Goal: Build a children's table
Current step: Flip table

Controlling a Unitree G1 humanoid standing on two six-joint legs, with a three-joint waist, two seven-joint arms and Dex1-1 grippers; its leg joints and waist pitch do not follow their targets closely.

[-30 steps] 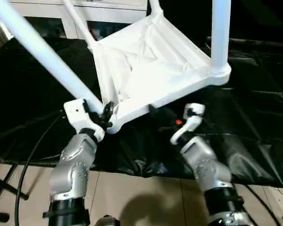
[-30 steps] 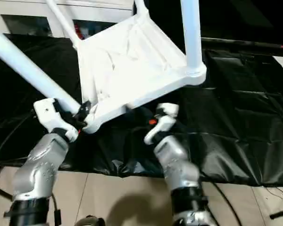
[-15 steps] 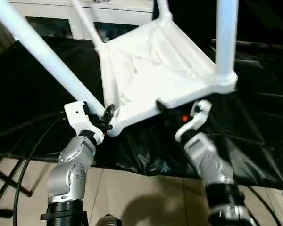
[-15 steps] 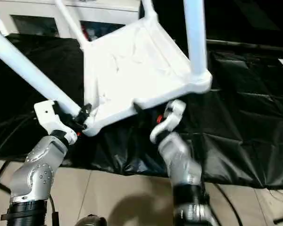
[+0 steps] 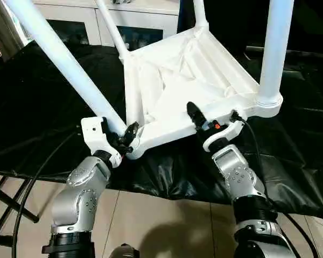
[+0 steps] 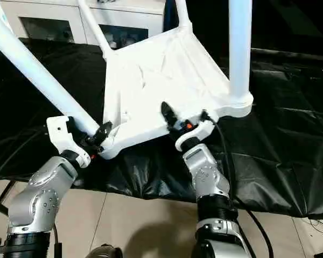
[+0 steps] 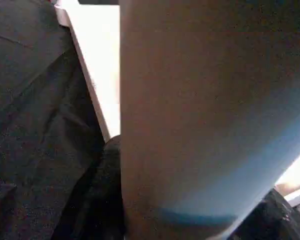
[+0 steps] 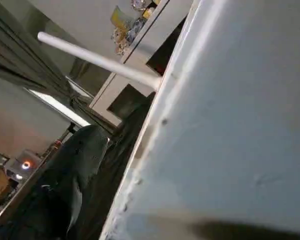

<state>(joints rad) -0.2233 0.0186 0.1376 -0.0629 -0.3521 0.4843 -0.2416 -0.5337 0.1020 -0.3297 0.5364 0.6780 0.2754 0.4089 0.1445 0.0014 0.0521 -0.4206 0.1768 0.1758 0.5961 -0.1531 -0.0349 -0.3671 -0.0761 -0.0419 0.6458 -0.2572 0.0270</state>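
Tabletop [image 5: 194,80] upside down on black worktop [image 5: 43,107], near edge tipped up, legs in. Left pincer [image 5: 124,137] clamped round near-left leg [image 5: 64,59]; right pincer [image 5: 204,121] gaping across near rim. Probably flipping upright next, needs firm right grip.

tabletop [image 5: 177,80]: white, ribbed underside | legs [image 5: 64,64]: white, one perhaps faintly blue-tinted | work table cover [image 5: 32,107]: glossy black | forearms [image 5: 78,191]: silver | gripper fingers [image 5: 130,130]: black | floor [image 5: 167,226]: beige tile

Desk [image 5: 37,102] under wrinkled black cover spans centre; white cabinet [image 5: 86,16] at 11 o'clock; tiled floor [image 5: 167,226] at 6; black cables [image 5: 27,188] at 8.
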